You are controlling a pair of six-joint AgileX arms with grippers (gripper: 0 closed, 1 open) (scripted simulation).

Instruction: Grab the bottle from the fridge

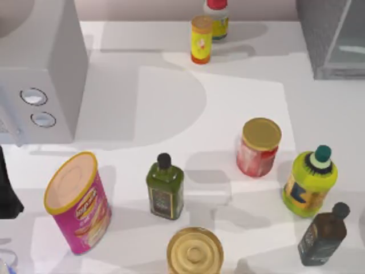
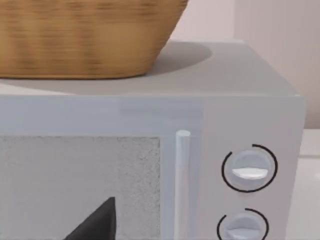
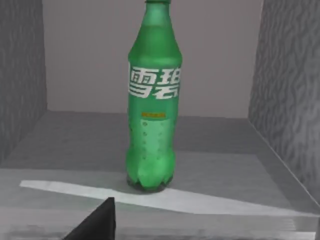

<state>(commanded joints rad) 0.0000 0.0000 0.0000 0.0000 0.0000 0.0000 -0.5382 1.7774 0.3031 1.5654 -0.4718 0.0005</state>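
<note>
Hand state first: the right hand (image 3: 95,222) shows as one dark fingertip at the edge of the right wrist view, so I cannot tell whether it is spread or pressed together. It grips nothing; the tip sits short of the bottle (image 3: 152,100), with open floor between them.

Bottle: slim, bright green, white lettering, upright on the grey floor inside the fridge (image 3: 30,75), roughly mid-way between the two dark side walls and forward of the back wall. Nothing else stands inside, and the front looks open toward the camera.

Progress (judgement): approach under way, grasp not yet made. Remaining: close in on the bottle body, pinch it, draw it out.

Left hand (image 2: 97,222): again one dark tip, state cannot be told; parked facing the microwave (image 2: 250,120), near its door, with a wicker basket (image 2: 85,35) on top.

Surroundings, top view: the fridge corner (image 1: 331,40) sits at the far right of the surface (image 1: 228,103). In front of it stand a red jar with a gold lid (image 1: 258,146), a yellow-green bottle with a teal cap (image 1: 311,182) and a dark square bottle (image 1: 323,235). These look the likeliest to be knocked when withdrawing. A pink chip can (image 1: 78,201) and an olive bottle (image 1: 165,188) stand further left, out of the way.
</note>
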